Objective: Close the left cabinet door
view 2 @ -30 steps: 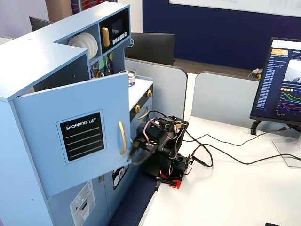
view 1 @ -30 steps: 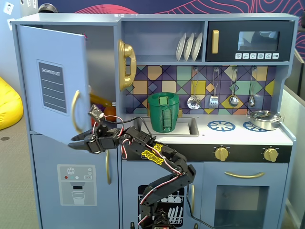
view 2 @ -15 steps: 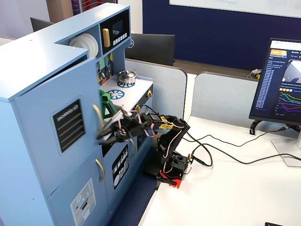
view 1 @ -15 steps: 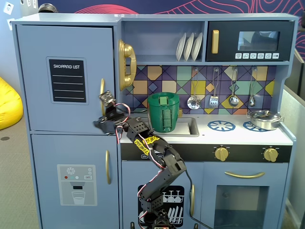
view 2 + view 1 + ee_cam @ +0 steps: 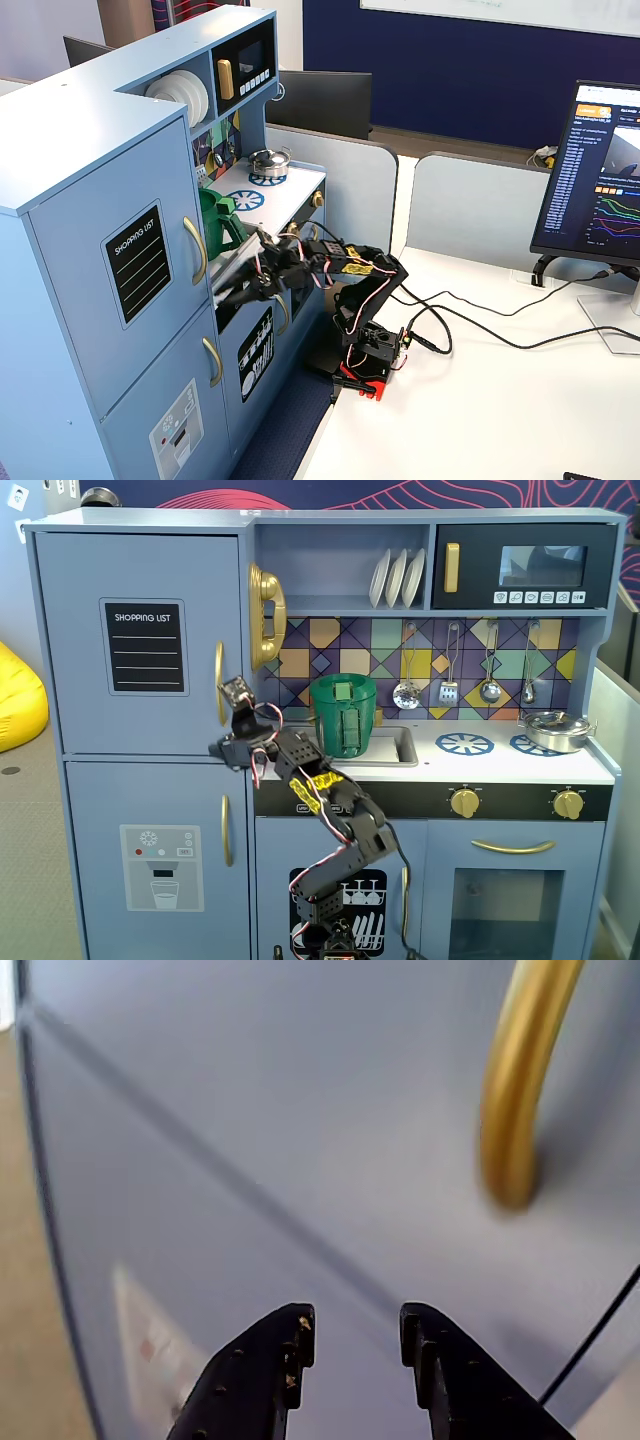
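Note:
The left cabinet door [image 5: 140, 630] is light blue with a black "SHOPPING LIST" panel and a curved gold handle [image 5: 219, 683]. It lies flush with the cabinet front in both fixed views [image 5: 110, 240]. My gripper [image 5: 224, 750] is at the door's lower right corner, just below the handle, and also shows in the other fixed view [image 5: 222, 295]. In the wrist view the gripper [image 5: 357, 1320] is open and empty. Its black fingers [image 5: 270, 1360] point at the door face [image 5: 300, 1080], close to the seam above the lower door. The handle's lower end [image 5: 515, 1080] is up to the right.
The lower blue door with the dispenser graphic [image 5: 150, 860] sits below. A green jug [image 5: 343, 715] stands in the sink beside my arm. A gold phone [image 5: 265, 615] hangs next to the door's edge. A monitor [image 5: 600, 180] and cables lie on the white table.

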Robot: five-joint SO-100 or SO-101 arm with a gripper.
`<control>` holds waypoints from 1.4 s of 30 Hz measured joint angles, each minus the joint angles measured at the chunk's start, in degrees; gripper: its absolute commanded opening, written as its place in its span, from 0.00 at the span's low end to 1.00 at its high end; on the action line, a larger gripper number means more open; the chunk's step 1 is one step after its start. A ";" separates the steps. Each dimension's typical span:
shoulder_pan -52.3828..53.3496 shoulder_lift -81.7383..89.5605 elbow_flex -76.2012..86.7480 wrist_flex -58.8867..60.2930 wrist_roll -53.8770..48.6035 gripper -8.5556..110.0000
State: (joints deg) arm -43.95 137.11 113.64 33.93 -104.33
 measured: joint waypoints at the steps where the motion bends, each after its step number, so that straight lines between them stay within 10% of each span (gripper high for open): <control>1: -0.62 2.02 1.93 1.23 0.09 0.07; 25: 41.31 34.89 49.39 36.56 6.24 0.07; 42: 45.88 45.18 54.67 46.85 14.50 0.08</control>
State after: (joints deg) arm 1.93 182.29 168.31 80.77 -89.82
